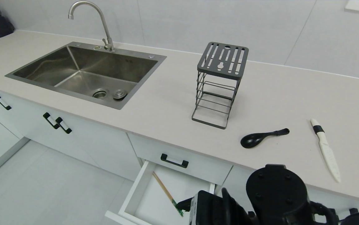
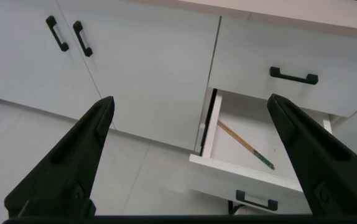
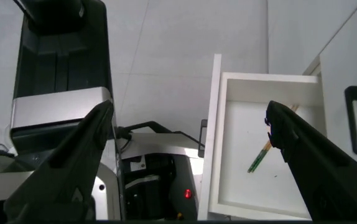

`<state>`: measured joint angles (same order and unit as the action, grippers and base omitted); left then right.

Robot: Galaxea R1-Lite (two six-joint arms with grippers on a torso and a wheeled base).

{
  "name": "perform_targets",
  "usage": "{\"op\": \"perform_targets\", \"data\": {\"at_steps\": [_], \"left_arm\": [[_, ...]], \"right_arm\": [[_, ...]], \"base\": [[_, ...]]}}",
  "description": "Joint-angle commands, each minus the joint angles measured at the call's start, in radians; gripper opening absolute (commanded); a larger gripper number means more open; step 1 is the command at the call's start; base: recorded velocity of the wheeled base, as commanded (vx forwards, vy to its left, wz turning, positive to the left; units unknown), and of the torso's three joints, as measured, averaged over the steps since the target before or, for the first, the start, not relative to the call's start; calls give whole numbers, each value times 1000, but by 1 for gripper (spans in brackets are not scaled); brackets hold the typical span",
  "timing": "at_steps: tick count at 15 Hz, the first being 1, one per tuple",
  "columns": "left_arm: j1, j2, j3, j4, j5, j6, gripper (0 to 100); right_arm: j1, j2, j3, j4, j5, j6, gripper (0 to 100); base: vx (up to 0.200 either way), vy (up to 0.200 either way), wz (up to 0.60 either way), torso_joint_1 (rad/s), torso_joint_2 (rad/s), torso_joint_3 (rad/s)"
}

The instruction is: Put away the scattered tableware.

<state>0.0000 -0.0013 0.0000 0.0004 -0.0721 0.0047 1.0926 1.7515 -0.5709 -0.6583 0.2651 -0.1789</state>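
Found left gripper (image 2: pixel 188 163) nearest the lens, black fingers spread wide, nothing between them, facing the white cabinet fronts beside the open drawer. Found right gripper (image 3: pixel 191 163) likewise spread apart and empty, held out in front of the same drawer.

Noted white drawer (image 1: pixel 134 190) pulled out below the front edge of the pale stone counter (image 1: pixel 167 103). Recorded a thin wooden chopstick with a green tip (image 1: pixel 167 193) lying slantwise on the drawer floor, green tip toward the drawer's front panel. Could not tell whether one stick or a pair.

Recorded a glossy black plastic spoon (image 1: pixel 262 137) flat on the counter near its front edge, bowl toward the sink side, handle toward the right end. Noted a white knife with a black band on its handle (image 1: pixel 325 150) farther right, well apart from the spoon, handle toward the back, blade tip close to the front edge.

Observed a dark grey wire rack with a slotted top plate (image 1: pixel 220 84) standing upright mid-counter, behind the spoon and apart from it. Logged a stainless steel sink (image 1: pixel 142 84) set into the left part of the counter, with a curved steel tap (image 1: pixel 95 22) at its back rim.
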Motion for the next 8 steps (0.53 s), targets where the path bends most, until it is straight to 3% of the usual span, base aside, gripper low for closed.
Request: {"op": "perform_targets", "data": {"at_steps": [1, 3, 5, 8], "left_arm": [[0, 1, 0, 0, 0, 0, 100], [0, 1, 0, 0, 0, 0, 100], [0, 1, 0, 0, 0, 0, 100], [0, 1, 0, 0, 0, 0, 100]], "right_arm": [[-37, -33, 86, -7, 9, 6, 100], [-48, -99, 147, -20, -9, 65, 100], [-69, -147, 134, -34, -103, 165, 100], [-224, -222, 152, -44, -155, 164, 100]], "base": [[0, 0, 0, 0, 0, 0], [0, 0, 0, 0, 0, 0], [0, 0, 0, 0, 0, 0], [0, 0, 0, 0, 0, 0]]}}
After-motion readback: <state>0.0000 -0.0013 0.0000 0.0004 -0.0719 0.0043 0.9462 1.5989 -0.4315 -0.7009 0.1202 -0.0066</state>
